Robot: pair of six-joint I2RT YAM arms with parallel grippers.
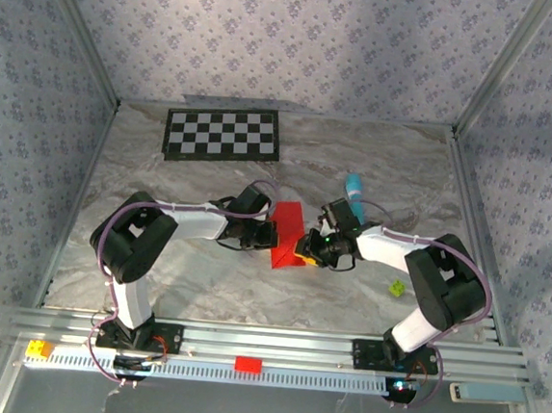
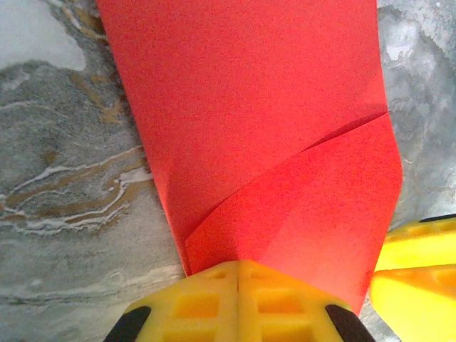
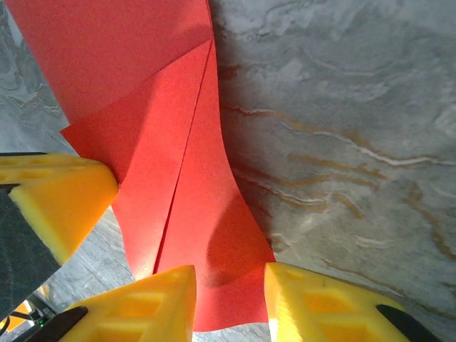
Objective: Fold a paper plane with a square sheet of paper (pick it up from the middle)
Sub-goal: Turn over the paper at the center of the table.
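Square sheet of paper [image 1: 287, 229]: sat at the middle of the counter [image 1: 192, 277], between the two arms. I could not tell whether it lay on the surface or was held just above it. From the top its outline was a long red wedge running from 12 to 6 o'clock, not a flat square.

Left wrist view: one broad panel, with a second layer lapped over it along a slanted edge. At least one diagonal fold was in. Right wrist view: two flaps met along a line running up the piece, which read as a centre crease with corners turned in.

Left pincer [image 2: 239, 269], at 9 o'clock of the sheet: jaws closed together on the paper's edge, the red coming straight out from between the yellow pads.

Right pincer [image 3: 229, 288], at 4 o'clock of the sheet: jaws stood apart. The narrow end of the paper lay in the gap, unpinched.

Judgement: roughly midway. Done: pickup, centre crease, nose folds. Left: wing folds and firm pressing, since the layers looked loose and the shape too broad for a dart.

Checkerboard [image 1: 224, 134] at 11 o'clock and teal stick [image 1: 355, 188] at 1 o'clock, both apart from the sheet.
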